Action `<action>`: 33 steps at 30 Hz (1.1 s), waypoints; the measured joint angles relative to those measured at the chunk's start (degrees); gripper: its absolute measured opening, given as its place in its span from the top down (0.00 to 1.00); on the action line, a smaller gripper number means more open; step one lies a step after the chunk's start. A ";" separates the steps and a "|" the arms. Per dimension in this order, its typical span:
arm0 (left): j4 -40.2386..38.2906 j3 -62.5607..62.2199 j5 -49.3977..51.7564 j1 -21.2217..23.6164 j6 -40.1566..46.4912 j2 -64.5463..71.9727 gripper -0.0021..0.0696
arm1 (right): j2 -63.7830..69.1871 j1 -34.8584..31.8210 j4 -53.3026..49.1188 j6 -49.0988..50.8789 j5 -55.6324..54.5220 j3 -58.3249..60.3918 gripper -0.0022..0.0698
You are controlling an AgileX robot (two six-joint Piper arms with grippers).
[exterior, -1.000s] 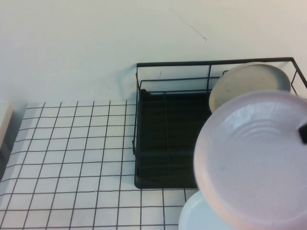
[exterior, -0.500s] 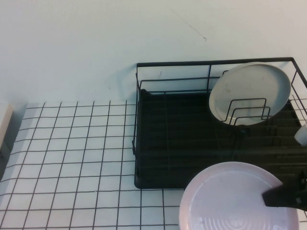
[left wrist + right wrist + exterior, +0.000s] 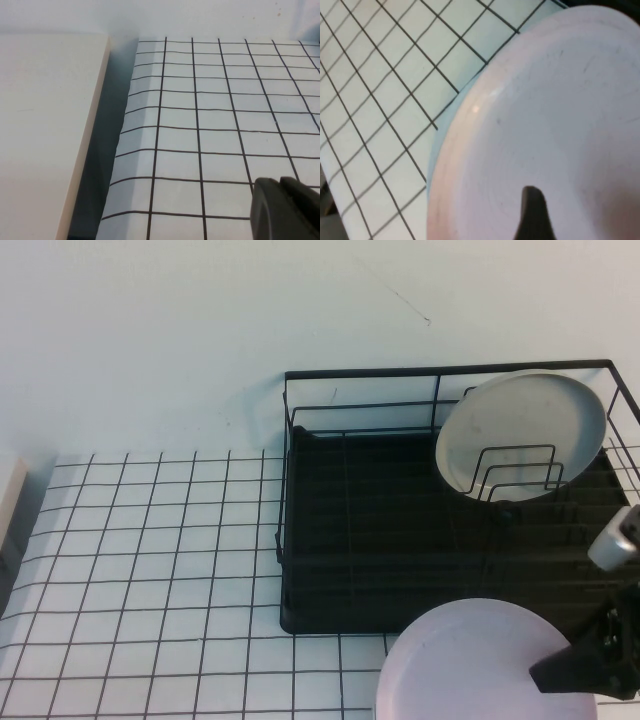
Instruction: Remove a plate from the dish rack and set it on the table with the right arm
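The pale pink plate is in front of the black dish rack, at the near right, low over the gridded table. My right gripper is shut on the plate's right rim. In the right wrist view one dark finger lies on the plate's face; the other finger is hidden under it. My left gripper is shut and empty over the table's left part, out of the high view.
A greyish-white plate stands upright in the rack's back right dividers. A light blue rim shows just under the pink plate. A white block lies beside the table's left edge.
The pink plate has come down from high over the rack to low in front of it, turning from tilted to nearly flat. The right gripper moved with it.
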 joint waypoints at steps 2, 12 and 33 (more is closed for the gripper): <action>0.00 0.00 0.00 0.00 0.00 0.00 0.98 | 0.00 0.00 -3.00 0.72 0.46 -1.60 0.33; 0.00 0.00 0.00 0.00 0.00 0.00 0.98 | -0.12 0.00 -19.38 19.17 13.42 -17.66 0.52; 0.00 0.00 0.00 0.00 0.00 0.00 0.98 | -44.40 0.00 -9.55 18.58 11.52 -20.83 0.96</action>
